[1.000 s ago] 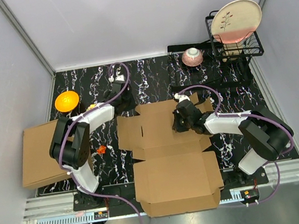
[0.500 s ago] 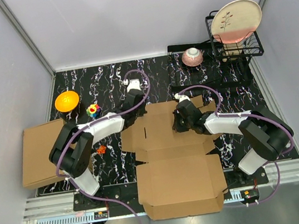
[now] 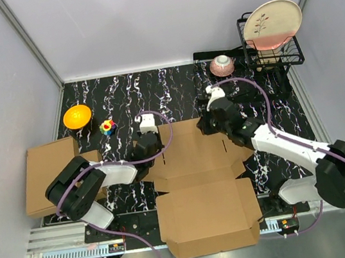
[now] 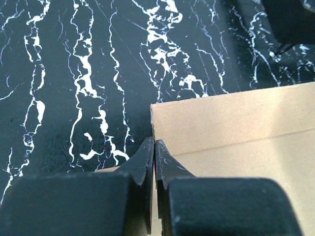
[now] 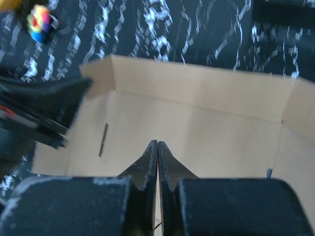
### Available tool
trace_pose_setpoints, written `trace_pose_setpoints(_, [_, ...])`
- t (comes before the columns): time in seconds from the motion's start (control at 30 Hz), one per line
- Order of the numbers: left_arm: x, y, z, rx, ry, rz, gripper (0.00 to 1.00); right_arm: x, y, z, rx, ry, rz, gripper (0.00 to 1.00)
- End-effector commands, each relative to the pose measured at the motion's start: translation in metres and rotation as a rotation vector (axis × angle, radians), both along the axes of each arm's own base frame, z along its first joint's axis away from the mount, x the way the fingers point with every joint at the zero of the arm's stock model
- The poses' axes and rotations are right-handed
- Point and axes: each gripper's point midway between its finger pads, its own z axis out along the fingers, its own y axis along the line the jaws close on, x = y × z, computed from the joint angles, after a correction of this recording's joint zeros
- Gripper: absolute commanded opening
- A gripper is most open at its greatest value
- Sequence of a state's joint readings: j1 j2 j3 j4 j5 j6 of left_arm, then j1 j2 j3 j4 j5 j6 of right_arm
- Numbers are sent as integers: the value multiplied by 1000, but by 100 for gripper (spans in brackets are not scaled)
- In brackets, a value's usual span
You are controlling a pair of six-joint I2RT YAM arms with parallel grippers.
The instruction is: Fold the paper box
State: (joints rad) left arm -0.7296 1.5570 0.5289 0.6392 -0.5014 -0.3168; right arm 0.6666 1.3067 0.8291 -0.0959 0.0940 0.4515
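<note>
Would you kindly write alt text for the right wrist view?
Closed right fingers point at the floor of an open cardboard box, its far wall raised. The left arm is at its left corner; a colourful toy lies on the table beyond.

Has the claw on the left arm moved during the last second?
Yes. The left gripper has come toward the arms' bases: it was about level with the orange bowl and is now nearer than it, at the paper box's left edge.

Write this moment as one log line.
paper box: lid open | left jaws: shut at left flap | right jaws: shut above far-right part
</note>
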Motion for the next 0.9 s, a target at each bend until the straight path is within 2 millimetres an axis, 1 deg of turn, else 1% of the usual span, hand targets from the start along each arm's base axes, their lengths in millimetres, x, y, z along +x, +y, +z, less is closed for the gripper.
trace_pose_setpoints(0.0, [1, -14, 48, -95, -245, -26, 2, 10, -5, 46, -20, -98, -4, 8])
trace_pose_setpoints(0.03, [-6, -12, 41, -82, -250, -38, 2, 10, -4, 50, -18, -107, 4, 8])
trace_pose_setpoints(0.07, [-8, -16, 50, -113, -304, -51, 3, 11, -3, 51, -32, -117, 21, 8])
trace_pose_setpoints(0.1, [-14, -22, 51, -97, -331, -91, 4, 13, -1, 54, -38, -122, 27, 11])
trace_pose_setpoints(0.13, [-22, -20, 45, -84, -341, -111, 6, 15, -1, 55, -46, -129, 30, 14])
trace_pose_setpoints(0.17, [-24, -22, 53, -115, -396, -127, 8, 17, 1, 57, -58, -152, 52, 18])
trace_pose_setpoints(0.2, [-30, -26, 55, -106, -429, -168, 9, 18, 3, 56, -71, -162, 73, 25])
trace_pose_setpoints(0.23, [-37, -24, 67, -145, -492, -178, 9, 16, 7, 54, -68, -168, 108, 27])
trace_pose_setpoints(0.27, [-39, -25, 54, -110, -466, -194, 9, 17, 15, 60, -67, -226, 173, 31])
trace_pose_setpoints(0.3, [-41, -29, 51, -91, -465, -210, 8, 13, 16, 54, -73, -231, 207, 36])
trace_pose_setpoints(0.33, [-43, -30, 48, -86, -458, -217, 7, 13, 17, 55, -68, -236, 213, 37])
trace_pose_setpoints(0.37, [-45, -31, 44, -81, -452, -225, 6, 14, 17, 57, -85, -248, 224, 38])
trace_pose_setpoints(0.43, [-49, -33, 40, -75, -442, -234, 4, 8, 25, 57, -88, -263, 305, 39])
trace_pose_setpoints(0.47, [-49, -33, 37, -70, -436, -234, 3, 10, 26, 59, -114, -294, 331, 40])
trace_pose_setpoints(0.5, [-50, -34, 36, -68, -432, -236, 2, 13, 27, 52, -140, -295, 350, 39])
trace_pose_setpoints(0.57, [-48, -33, 38, -69, -437, -224, 1, 20, 27, 45, -207, -321, 382, 39])
trace_pose_setpoints(0.6, [-48, -33, 38, -69, -437, -221, 1, 21, 31, 35, -224, -307, 411, 39])
trace_pose_setpoints(0.67, [-46, -32, 43, -57, -454, -215, 1, 21, 38, 28, -231, -317, 464, 39])
trace_pose_setpoints(0.7, [-46, -31, 44, -54, -459, -214, 1, 17, 44, 21, -218, -307, 512, 39])
trace_pose_setpoints(0.77, [-46, -29, 50, -60, -471, -203, 1, 22, 48, 19, -217, -366, 533, 40])
trace_pose_setpoints(0.87, [-48, -31, 52, -70, -474, -217, 1, 22, 54, 12, -225, -434, 588, 43])
